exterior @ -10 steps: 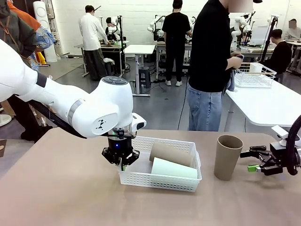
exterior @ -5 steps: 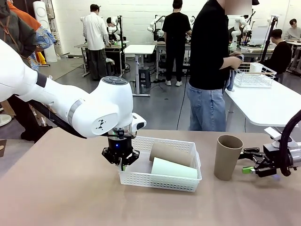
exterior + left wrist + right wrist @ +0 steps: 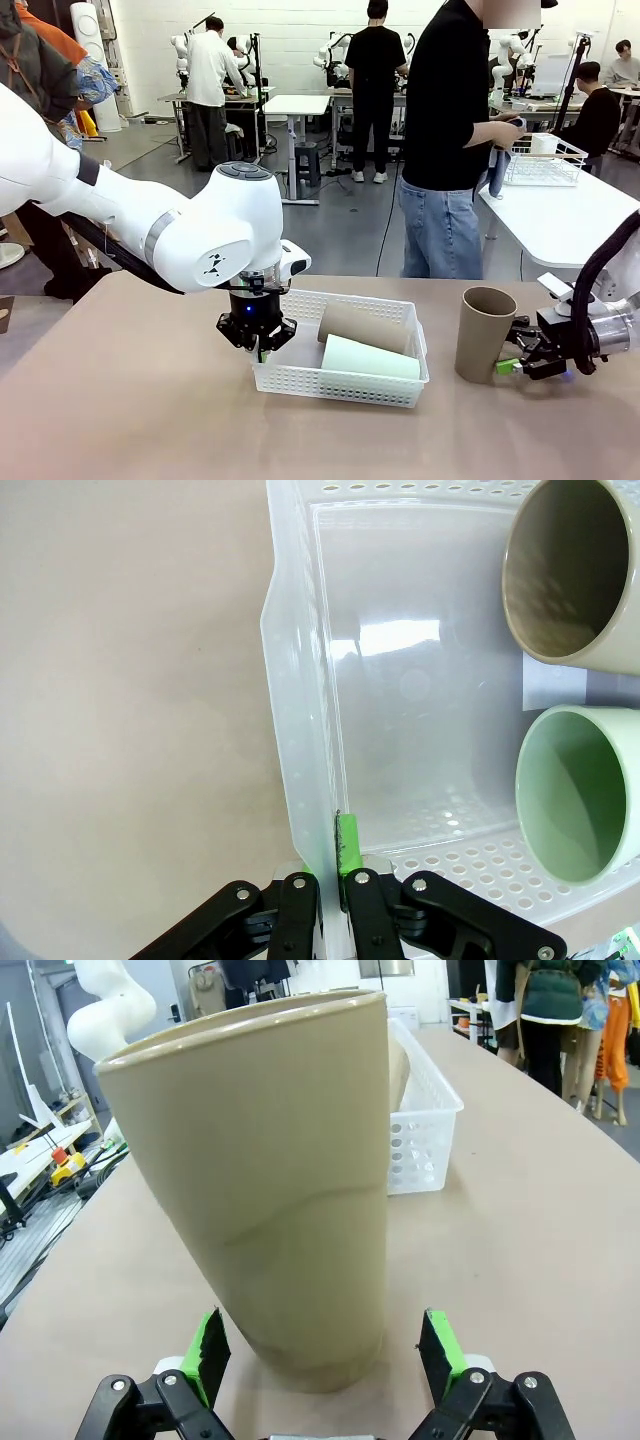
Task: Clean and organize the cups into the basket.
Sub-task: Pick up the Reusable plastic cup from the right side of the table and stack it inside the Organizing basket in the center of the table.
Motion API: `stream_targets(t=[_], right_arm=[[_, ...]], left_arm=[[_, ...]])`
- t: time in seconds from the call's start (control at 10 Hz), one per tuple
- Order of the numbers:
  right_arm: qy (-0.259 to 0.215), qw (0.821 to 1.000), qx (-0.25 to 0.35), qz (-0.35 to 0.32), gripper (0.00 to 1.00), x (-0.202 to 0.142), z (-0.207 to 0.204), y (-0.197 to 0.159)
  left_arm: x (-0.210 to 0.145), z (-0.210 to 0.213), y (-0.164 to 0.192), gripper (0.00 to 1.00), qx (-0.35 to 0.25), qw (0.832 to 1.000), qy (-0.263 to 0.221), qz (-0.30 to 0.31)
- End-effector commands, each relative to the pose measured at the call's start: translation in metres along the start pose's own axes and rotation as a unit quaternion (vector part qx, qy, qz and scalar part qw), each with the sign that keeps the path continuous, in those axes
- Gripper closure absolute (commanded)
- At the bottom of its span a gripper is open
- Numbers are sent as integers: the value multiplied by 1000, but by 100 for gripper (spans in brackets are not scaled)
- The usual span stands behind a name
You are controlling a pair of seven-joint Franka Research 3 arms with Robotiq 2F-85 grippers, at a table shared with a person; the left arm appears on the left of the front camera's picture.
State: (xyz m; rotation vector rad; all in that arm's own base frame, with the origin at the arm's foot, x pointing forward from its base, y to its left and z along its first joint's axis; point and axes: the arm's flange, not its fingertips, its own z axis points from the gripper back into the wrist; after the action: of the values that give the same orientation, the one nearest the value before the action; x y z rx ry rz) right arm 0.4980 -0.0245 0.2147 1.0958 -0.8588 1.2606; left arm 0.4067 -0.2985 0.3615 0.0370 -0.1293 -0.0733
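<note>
My left hand [image 3: 257, 343] is pinched shut on the basket [image 3: 340, 388]'s left wall, steadying it on the worktop [image 3: 120, 400] while a brown cup [image 3: 362, 325] and the mint cup [image 3: 368, 358] lie inside. Right of the basket, my right hand [image 3: 513, 352] is spread wide around the base of the upright brown cup [image 3: 483, 333], apparently to grip it.

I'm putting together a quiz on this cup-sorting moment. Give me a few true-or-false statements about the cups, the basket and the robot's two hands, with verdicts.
1. The left hand is shut on a wall of the basket. True.
2. A brown cup and a mint green cup lie on their sides in the basket. True.
3. The third cup lies tipped over on the table. False: it stands upright on the table, outside the basket on the right arm's side.
4. The right hand is shut on the third cup. False: it is open, with a finger on either side of the cup's base and a gap at each.
</note>
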Motion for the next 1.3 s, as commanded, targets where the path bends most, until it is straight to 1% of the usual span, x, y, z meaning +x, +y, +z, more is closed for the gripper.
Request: stream_targets(t=[0.0, 0.5, 0.7, 0.9, 1.0, 1.1, 1.2], right_arm=[[16, 1000, 16, -5, 0, 0, -10, -8], [-3, 999, 48, 9, 0, 10, -38, -8], [-17, 998, 60, 17, 0, 10, -42, -9], [-18, 997, 73, 26, 0, 9, -40, -8], [-19, 996, 75, 34, 59, 8, -40, -7], [-19, 996, 77, 34, 59, 7, -39, -6], [-19, 996, 76, 33, 100, 7, -40, -7]], left_arm=[[-1, 2, 0, 100, 1, 1000, -4, -2], [-1, 2, 0, 100, 1, 1000, -4, -2], [-1, 2, 0, 100, 1, 1000, -4, -2], [-1, 2, 0, 100, 1, 1000, -4, -2], [-1, 2, 0, 100, 1, 1000, -4, -2], [-1, 2, 0, 100, 1, 1000, -4, -2], [-1, 2, 0, 100, 1, 1000, -4, -2]])
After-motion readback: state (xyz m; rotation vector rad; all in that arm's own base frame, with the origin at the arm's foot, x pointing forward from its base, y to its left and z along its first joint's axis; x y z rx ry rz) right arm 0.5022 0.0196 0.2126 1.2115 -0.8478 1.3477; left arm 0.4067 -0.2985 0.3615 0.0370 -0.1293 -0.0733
